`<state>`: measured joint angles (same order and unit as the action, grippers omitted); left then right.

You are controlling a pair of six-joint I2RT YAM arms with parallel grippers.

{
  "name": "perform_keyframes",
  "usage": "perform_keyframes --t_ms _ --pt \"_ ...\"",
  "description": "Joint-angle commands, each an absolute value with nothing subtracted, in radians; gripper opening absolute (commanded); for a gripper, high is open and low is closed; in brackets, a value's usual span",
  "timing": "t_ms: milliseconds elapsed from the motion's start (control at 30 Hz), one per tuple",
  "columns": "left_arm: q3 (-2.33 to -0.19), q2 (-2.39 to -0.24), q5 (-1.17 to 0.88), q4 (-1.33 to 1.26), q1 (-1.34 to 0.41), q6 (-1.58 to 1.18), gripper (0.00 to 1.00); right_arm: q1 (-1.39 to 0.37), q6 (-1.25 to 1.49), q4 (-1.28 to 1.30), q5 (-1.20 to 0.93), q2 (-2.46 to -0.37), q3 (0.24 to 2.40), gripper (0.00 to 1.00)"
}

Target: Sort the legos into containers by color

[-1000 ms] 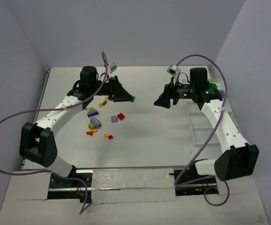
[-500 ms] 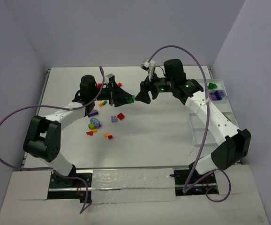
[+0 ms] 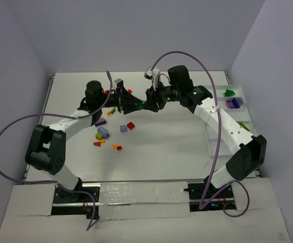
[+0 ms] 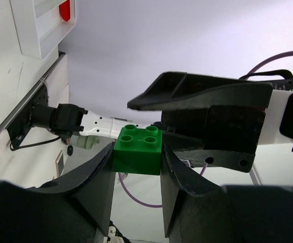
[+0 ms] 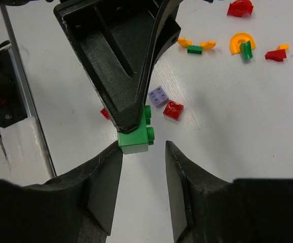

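A green lego brick (image 4: 138, 149) hangs above the table, pinched between the fingers of my left gripper (image 4: 137, 152), which is shut on it. My right gripper (image 5: 143, 147) faces it tip to tip and is open. One right finger touches the brick (image 5: 135, 137); the other stands clear of it. In the top view both grippers meet at mid-table, left gripper (image 3: 138, 106) against right gripper (image 3: 148, 104). The containers (image 3: 242, 91), a white divided tray at the right, hold green (image 3: 229, 92) and purple (image 3: 233, 103) legos.
Loose legos lie on the table left of centre: purple (image 3: 100, 121), red (image 3: 131, 125), lilac (image 3: 123, 128), orange (image 3: 117, 147). The right wrist view shows red (image 5: 173, 109), lilac (image 5: 158, 96) and an orange arch (image 5: 240, 40) under the grippers. Purple cables loop over both arms.
The right arm has swung left from the tray to the left gripper, and its jaws have narrowed around the green brick. The left gripper still holds the brick.
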<state>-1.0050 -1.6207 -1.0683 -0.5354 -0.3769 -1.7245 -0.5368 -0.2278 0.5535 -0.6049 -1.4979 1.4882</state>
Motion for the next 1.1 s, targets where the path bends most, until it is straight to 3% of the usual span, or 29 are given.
perform_keyframes --t_ms 0,333,467,533,567,667,700,733,767,900,1067 --pt "-1.004 -1.623 -1.078 -0.583 -0.373 -1.728 0.0 -0.541 -0.228 0.519 -0.603 -1.512 1.546 0.45" --pt "-1.0 -1.632 -1.075 -0.591 -0.377 -1.733 0.0 -0.544 -0.211 0.507 -0.642 -1.538 1.566 0.48" --pt "-1.005 -1.638 -1.078 -0.598 -0.377 -1.732 0.02 -0.544 -0.218 0.505 -0.643 -1.539 1.565 0.32" --pt "-1.006 -1.64 -1.079 -0.594 -0.376 -1.721 0.15 -0.542 -0.219 0.505 -0.64 -1.534 1.561 0.19" --pt "-1.005 -1.64 -1.078 -0.586 -0.372 -1.701 0.27 -0.538 -0.219 0.505 -0.638 -1.529 1.558 0.12" --pt "-1.023 -1.641 -1.076 -0.51 -0.358 -1.615 0.54 -0.517 -0.217 0.514 -0.643 -1.52 1.549 0.01" --pt "-1.041 -1.641 -1.069 -0.479 -0.344 -1.56 0.69 -0.505 -0.218 0.521 -0.642 -1.512 1.538 0.0" --pt "-1.078 -1.639 -1.046 -0.37 -0.312 -1.451 0.95 -0.482 -0.223 0.535 -0.641 -1.5 1.519 0.0" --pt "-1.101 -1.636 -1.028 -0.244 -0.28 -1.391 0.99 -0.445 -0.235 0.553 -0.639 -1.493 1.498 0.0" --pt "-1.305 -1.646 -0.887 0.216 -0.191 -0.951 0.99 -0.259 -0.318 0.66 -0.597 -1.461 1.453 0.0" --pt "-1.551 -1.651 -0.516 0.497 -0.193 -0.49 0.99 -0.04 -0.45 0.799 -0.402 -1.521 1.492 0.0"
